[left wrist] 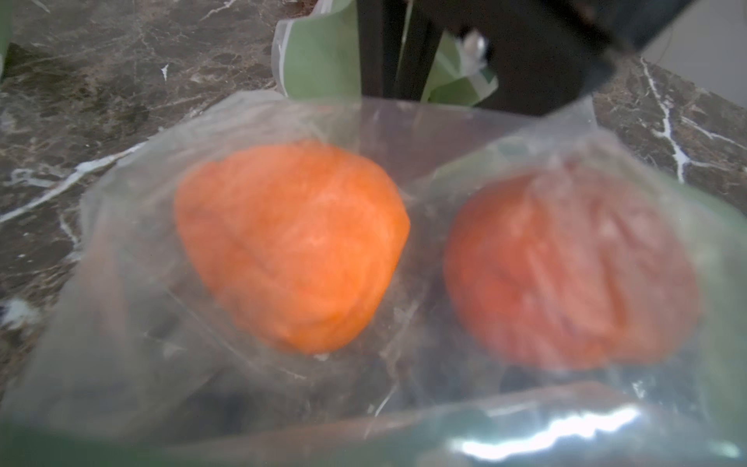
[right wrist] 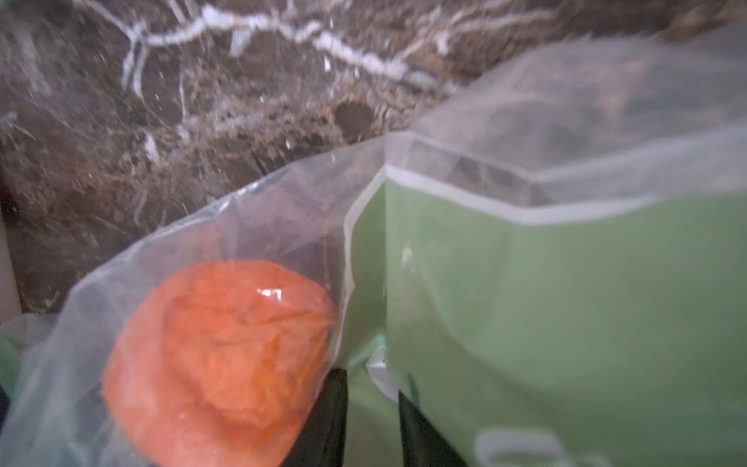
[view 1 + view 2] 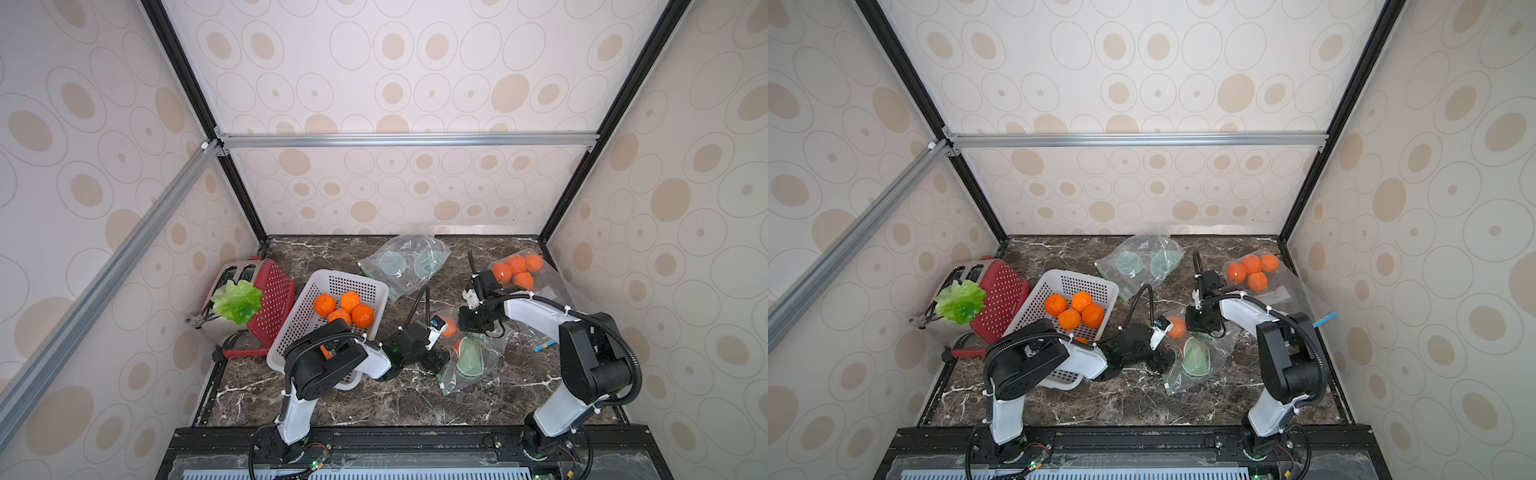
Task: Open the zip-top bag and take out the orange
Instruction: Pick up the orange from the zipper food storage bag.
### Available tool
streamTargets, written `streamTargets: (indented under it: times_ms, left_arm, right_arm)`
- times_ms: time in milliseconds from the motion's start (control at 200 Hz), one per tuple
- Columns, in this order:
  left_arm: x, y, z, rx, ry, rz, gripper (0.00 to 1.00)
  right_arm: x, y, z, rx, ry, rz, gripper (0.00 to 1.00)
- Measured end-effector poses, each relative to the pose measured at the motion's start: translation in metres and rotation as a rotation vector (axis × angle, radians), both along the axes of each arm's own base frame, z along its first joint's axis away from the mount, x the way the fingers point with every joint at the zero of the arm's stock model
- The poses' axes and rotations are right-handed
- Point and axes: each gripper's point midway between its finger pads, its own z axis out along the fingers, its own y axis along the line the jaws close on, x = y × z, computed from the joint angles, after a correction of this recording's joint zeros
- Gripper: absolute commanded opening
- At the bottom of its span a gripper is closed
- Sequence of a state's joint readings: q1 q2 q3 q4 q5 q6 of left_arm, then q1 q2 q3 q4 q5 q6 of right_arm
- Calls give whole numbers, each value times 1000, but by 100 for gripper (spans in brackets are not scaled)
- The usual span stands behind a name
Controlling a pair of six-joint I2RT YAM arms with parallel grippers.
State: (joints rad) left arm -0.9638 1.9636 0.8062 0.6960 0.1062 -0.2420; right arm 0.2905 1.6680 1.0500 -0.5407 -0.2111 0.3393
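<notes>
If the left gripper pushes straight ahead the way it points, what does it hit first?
Probably the clear film of the zip-top bag, with the nearer orange just behind it. Whether the left gripper is already inside the bag's mouth is unclear.

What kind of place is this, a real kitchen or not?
Probably a robot test booth staged like a kitchen: patterned wall panels on an aluminium frame, a marble-look tabletop, and a toaster beside a white basket.

You have the zip-top bag (image 3: 473, 365) front centre on the table (image 3: 395, 399), seemingly two oranges (image 1: 291, 242) inside. Left of it: basket (image 3: 345, 276) holding loose oranges (image 3: 349, 301), toaster (image 3: 243, 270) farther left. Behind: a second bag (image 3: 405, 262); back right, a bag of oranges (image 3: 517, 268).
</notes>
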Motion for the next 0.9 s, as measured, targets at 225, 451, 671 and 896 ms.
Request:
streamTargets:
  times_ms: [225,451,671,896]
  left_arm:
    - [1,1,-1,3,-3,7,99]
    - [5,5,-1,7,-12,28,99]
    - [13,16,-3,27,-43,94,99]
    - [22,33,-5,62,-82,178,99]
  right_arm:
    - [41,10,19,20,-70,-9,26]
    - [35,22,-19,49,43,19,25]
    - [5,30,-29,93,86,71,24]
    - [-16,53,-30,136,107,163,24]
